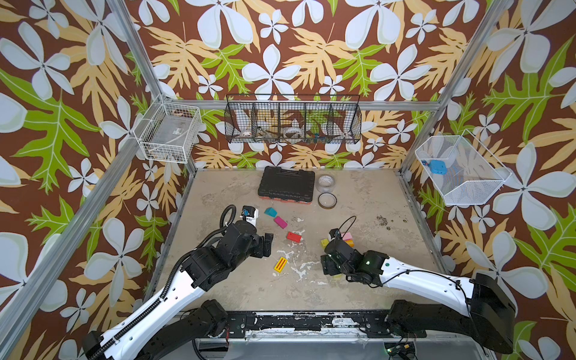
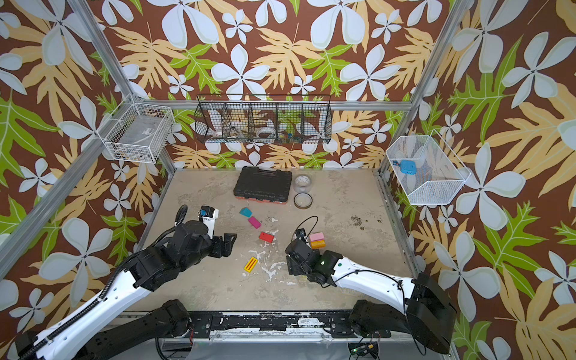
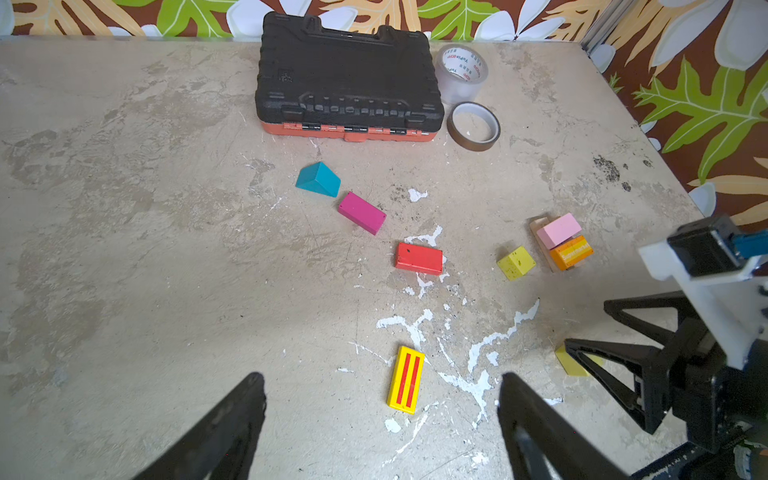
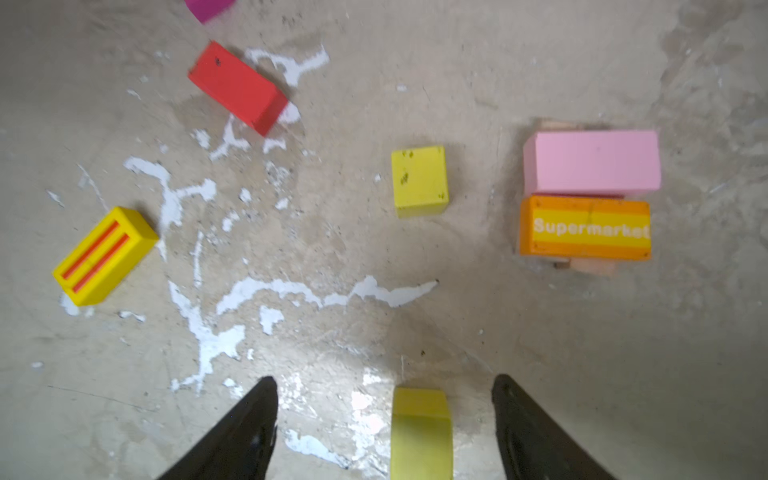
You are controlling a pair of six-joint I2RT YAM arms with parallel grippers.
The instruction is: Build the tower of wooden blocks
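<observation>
Jaws of the right gripper (image 4: 384, 377) stand wide around a yellow-green block (image 4: 420, 432) on the worktop (image 4: 540, 332), touching neither side: they have just let go of it. Next it moves off, leaving the block near the low tower (image 4: 594, 160), pink and orange on plain wood; the left gripper (image 3: 381, 374) hangs open by a striped yellow brick (image 3: 406, 380).

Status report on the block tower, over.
Both grippers open: left gripper empty, right gripper straddling a loose yellow-green block. Tower low: pink block and orange block atop plain wood. Nothing blocking.
</observation>
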